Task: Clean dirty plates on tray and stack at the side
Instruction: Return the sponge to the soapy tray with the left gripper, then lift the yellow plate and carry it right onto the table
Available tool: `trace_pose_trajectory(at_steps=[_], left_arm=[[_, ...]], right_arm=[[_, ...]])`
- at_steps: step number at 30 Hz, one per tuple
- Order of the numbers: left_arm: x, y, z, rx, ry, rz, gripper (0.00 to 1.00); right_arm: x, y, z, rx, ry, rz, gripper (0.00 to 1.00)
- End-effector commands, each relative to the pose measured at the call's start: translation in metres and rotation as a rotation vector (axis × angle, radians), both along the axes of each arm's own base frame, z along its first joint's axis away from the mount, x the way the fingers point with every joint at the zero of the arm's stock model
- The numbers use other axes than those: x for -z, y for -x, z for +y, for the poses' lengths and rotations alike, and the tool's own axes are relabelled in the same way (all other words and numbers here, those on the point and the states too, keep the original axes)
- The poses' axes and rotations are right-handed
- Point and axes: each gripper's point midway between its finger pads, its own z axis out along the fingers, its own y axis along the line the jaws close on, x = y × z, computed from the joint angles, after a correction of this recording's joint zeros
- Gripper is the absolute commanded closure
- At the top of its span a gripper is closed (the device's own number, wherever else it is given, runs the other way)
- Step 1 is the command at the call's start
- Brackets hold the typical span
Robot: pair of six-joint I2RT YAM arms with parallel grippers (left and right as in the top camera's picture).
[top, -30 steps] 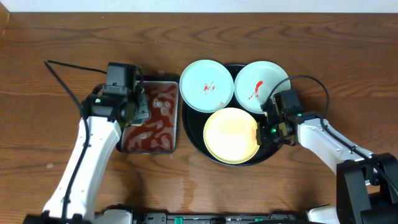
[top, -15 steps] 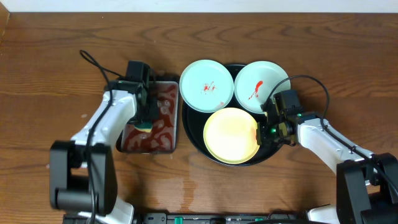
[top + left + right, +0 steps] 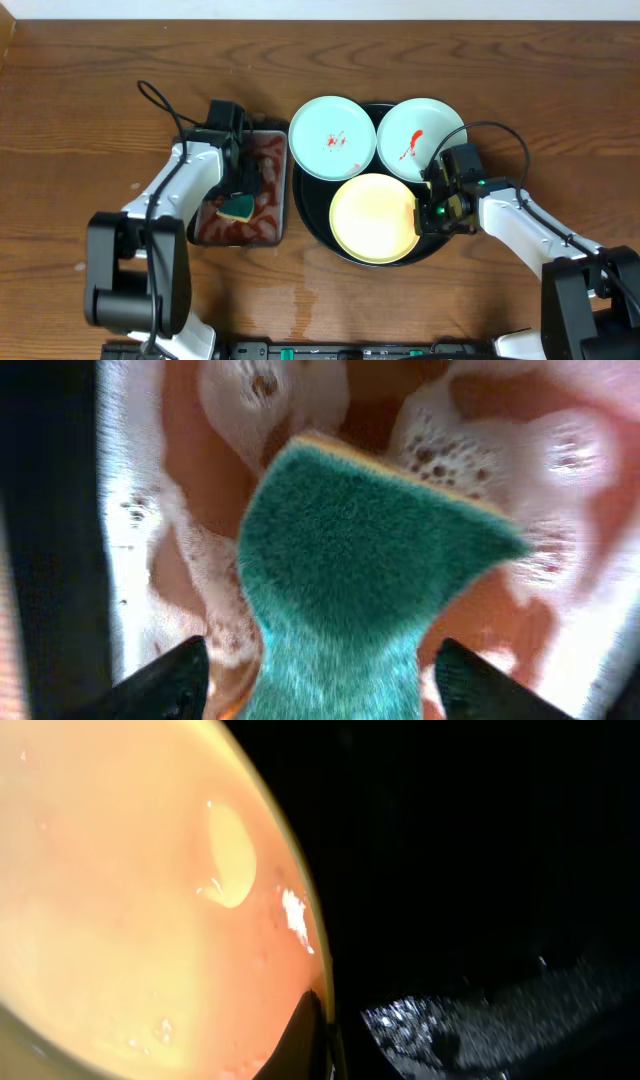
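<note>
Yellow plate (image 3: 372, 217) lies on the near side of the tray (image 3: 310, 215), toward the robot, and its far edge meets the two mint plates; I cannot tell whether it touches or overlaps them. Left mint plate (image 3: 332, 138) and right mint plate (image 3: 420, 138) sit side by side on the far half of the tray, edges close together, each covering part of the far rim. Both carry red smears — a scatter near the middle of the left one, a longer streak on the right one. From overhead the yellow face looks plain. The right wrist view shows it wet, with small droplets and one oval bead near the rim. Right gripper (image 3: 421, 214) is at the yellow plate's right edge, jaws drawn close on the rim. One dark fingertip (image 3: 312, 1035) shows at the rim and the other is lost against the black tray. Left gripper (image 3: 330, 685) is down in the small tray (image 3: 268, 228), which stands just left of the black tray on the table (image 3: 80, 90). It is letting go of a sponge (image 3: 370, 550), green scrub face up, with a thin yellow layer showing at the far edge. The sponge lies loose between the two fingers and flares wider beyond them. Around it the small tray holds reddish liquid with white foam (image 3: 450, 450). All three plates are on the tray — none stands at the side.
</note>
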Motion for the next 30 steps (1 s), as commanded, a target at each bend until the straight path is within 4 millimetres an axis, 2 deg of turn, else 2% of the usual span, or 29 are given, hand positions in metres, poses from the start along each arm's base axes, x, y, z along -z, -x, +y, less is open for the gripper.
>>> trace_pose_trajectory(at_steps=[1, 4, 7, 11, 18, 30], left_arm=[[-0.031, -0.004, 0.001, -0.002, 0.008, -0.091, 0.19], [-0.049, -0.002, 0.001, -0.006, 0.014, -0.133, 0.18], [-0.059, 0.002, 0.002, -0.042, 0.024, -0.147, 0.18], [-0.058, 0.006, 0.002, -0.092, 0.033, -0.132, 0.18], [-0.057, 0.008, -0.002, -0.096, 0.059, -0.123, 0.18], [-0.056, 0.011, -0.002, -0.096, 0.056, -0.108, 0.18]], right_arm=[[-0.013, -0.004, -0.001, -0.046, 0.038, -0.046, 0.99], [-0.03, -0.011, -0.004, -0.04, 0.052, -0.1, 0.99], [-0.05, -0.019, -0.009, -0.028, 0.078, -0.18, 0.99], [-0.075, -0.03, -0.023, -0.011, 0.145, -0.293, 0.99], [-0.11, -0.039, -0.045, -0.006, 0.373, -0.478, 0.99], [-0.161, -0.043, -0.037, -0.1, 0.796, -0.749, 0.99]])
